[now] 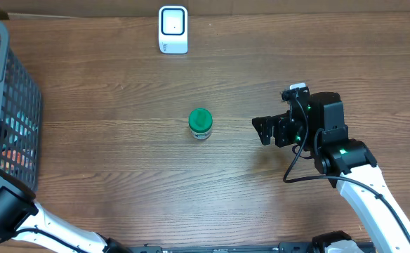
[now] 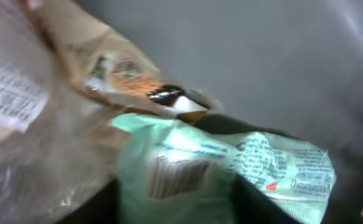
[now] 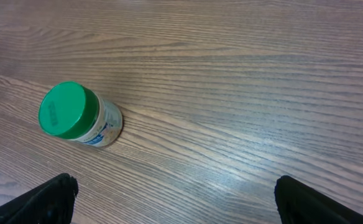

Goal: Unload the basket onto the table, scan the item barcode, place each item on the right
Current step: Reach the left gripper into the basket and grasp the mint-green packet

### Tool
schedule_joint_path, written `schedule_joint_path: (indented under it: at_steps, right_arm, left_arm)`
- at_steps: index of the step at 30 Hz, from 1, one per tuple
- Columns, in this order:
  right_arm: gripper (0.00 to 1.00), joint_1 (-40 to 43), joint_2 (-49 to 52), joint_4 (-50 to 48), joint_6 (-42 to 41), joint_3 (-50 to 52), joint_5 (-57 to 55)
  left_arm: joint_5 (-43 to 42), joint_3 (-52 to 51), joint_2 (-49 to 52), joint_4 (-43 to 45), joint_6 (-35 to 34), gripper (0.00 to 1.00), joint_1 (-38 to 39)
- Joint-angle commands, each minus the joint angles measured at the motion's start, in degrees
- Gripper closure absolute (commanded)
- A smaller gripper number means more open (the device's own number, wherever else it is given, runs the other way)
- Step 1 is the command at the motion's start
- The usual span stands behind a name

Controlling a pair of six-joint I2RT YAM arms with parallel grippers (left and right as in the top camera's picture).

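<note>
Overhead view. A green-lidded jar (image 1: 200, 124) stands upright near the middle of the wooden surface (image 1: 121, 169). The right fingers (image 1: 261, 126) are to the right of the jar at about the same depth, pointing left toward it, spread wide and holding nothing. Bare wood lies between them and the jar, with no contact. A white scanner (image 1: 173, 29) sits at the far edge, to the left of the jar and well apart from it. A dark mesh basket (image 1: 8, 84) occupies the left edge. The left arm (image 1: 50, 225) reaches from the near left corner toward the basket, and the left fingers are hidden there.

Left wrist view. The picture is blurred and close. A mint-green packet (image 2: 188, 168) with a barcode panel lies at centre, and a brown packet (image 2: 125, 81) lies behind it. A clear bag with a white printed label (image 2: 10, 96) is at the left. The left fingers cannot be made out, so I cannot tell their spread or whether they touch the packet.

Right wrist view. The jar (image 3: 76, 115) is at the upper left, ahead of the fingers and toward the left one. The two dark fingertips (image 3: 51, 199) sit at the lower corners, wide apart, with only bare surface between them.
</note>
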State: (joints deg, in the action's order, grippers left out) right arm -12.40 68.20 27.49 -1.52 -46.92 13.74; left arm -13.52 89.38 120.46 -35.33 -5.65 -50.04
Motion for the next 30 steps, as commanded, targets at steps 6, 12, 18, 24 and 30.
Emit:
schedule_joint_path:
  at_steps: [6,12,18,24,30]
  right_arm:
    - [0.00,0.15,-0.04,-0.17,-0.24,-1.42,0.52]
    - [0.00,0.15,-0.04,-0.17,-0.22,-1.42,0.52]
    - [0.00,0.15,-0.04,-0.17,-0.24,-1.42,0.52]
    - [0.00,0.15,-0.04,-0.17,-0.24,-1.42,0.52]
    - [0.00,0.15,-0.04,-0.17,-0.22,-1.42,0.52]
  left_arm:
    - [-4.17,1.01,0.42,-2.01,0.52,0.96,1.55]
    - [-6.05,4.74,-7.61,-4.52,-0.39,0.96,1.46]
    - [-6.08,6.38,-20.92,-4.94,-3.48,0.96,1.49]
    - [-6.03,6.38,-34.25,-7.34,-3.80,0.95,2.49]
    - [-7.74,6.36,-43.39,-14.47,-5.25,0.96,7.61]
